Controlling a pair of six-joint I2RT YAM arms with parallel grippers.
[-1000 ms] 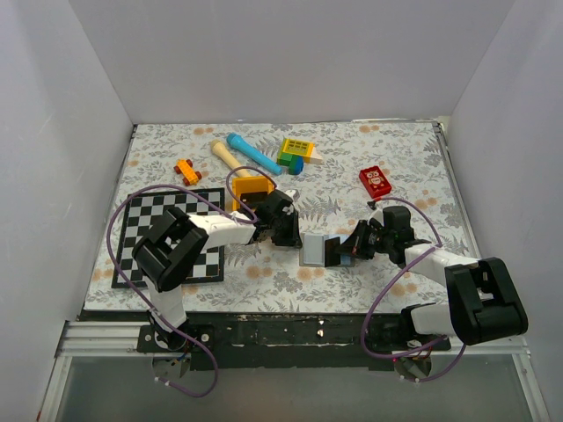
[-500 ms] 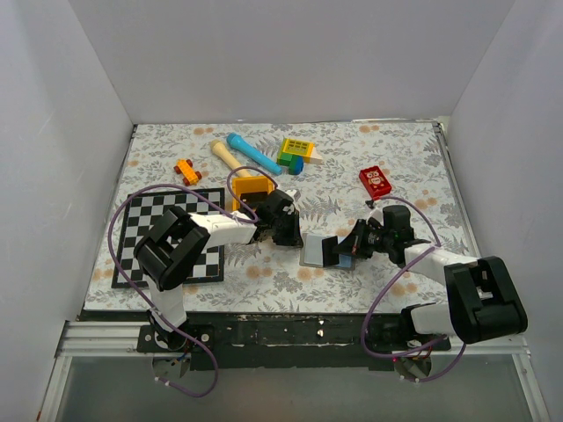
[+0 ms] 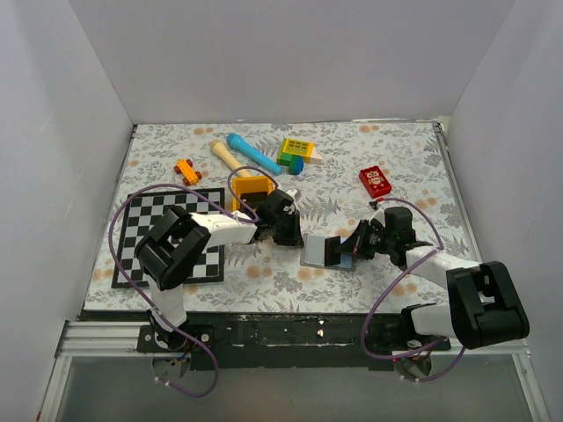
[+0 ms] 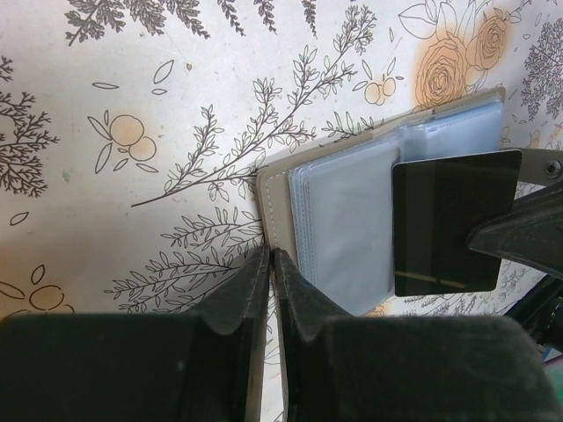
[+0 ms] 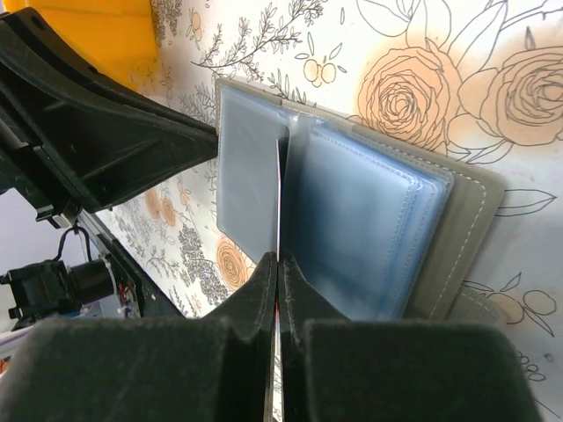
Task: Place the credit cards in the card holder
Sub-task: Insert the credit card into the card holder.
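Top external view: the black credit card (image 3: 337,251), pinched in the right gripper (image 3: 350,248), is over the open grey card holder (image 3: 314,252), lower centre. Insertion looks near. At its left edge sits the left gripper (image 3: 293,237), pressed together.

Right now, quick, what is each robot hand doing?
Left gripper: shut, tips at the card holder's edge.
Right gripper: shut on a black credit card.
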